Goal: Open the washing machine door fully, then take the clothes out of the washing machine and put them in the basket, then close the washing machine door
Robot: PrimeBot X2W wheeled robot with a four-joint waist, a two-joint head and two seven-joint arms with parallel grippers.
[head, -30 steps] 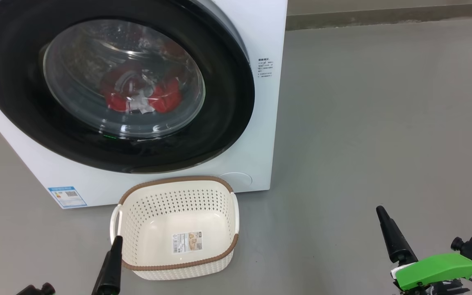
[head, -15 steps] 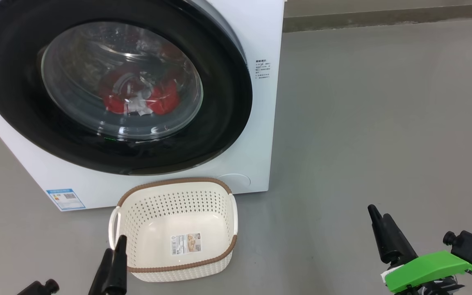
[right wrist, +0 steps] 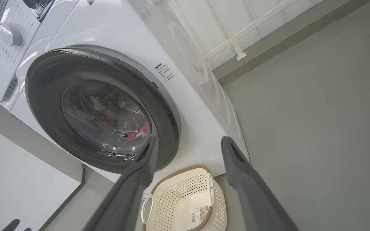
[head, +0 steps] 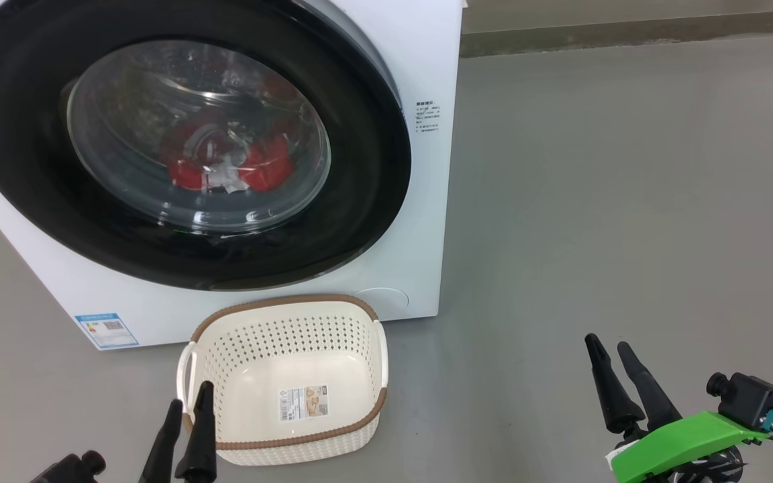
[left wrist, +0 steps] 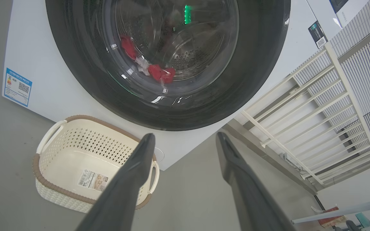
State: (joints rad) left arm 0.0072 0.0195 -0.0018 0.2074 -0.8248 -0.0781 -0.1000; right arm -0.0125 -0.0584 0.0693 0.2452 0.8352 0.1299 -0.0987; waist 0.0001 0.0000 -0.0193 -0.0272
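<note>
The white washing machine (head: 427, 67) stands at the upper left with its washing machine door (head: 370, 168) shut. Through the door's glass I see the red clothes (head: 252, 168) in the drum, also red clothes (left wrist: 159, 72) in the left wrist view. On the floor right below the door sits the cream basket (head: 286, 300), empty apart from a paper label. My left gripper (head: 189, 396) is open beside the basket's near left corner. My right gripper (head: 605, 342) is open over bare floor at the lower right. Both wrist views show open fingers (left wrist: 140, 160) (right wrist: 239, 166) pointing at the door.
Grey floor (head: 628, 201) stretches to the right of the machine up to a dark wall strip (head: 628, 30). A white railing (left wrist: 316, 122) stands beside the machine. A blue label (head: 106, 329) marks the machine's lower left corner. A control dial (right wrist: 10, 33) sits on top.
The head camera has shifted a little. Both grippers have turned so that two fingers show on each; the right one has moved left, the left one slightly right. Door and basket are unchanged.
</note>
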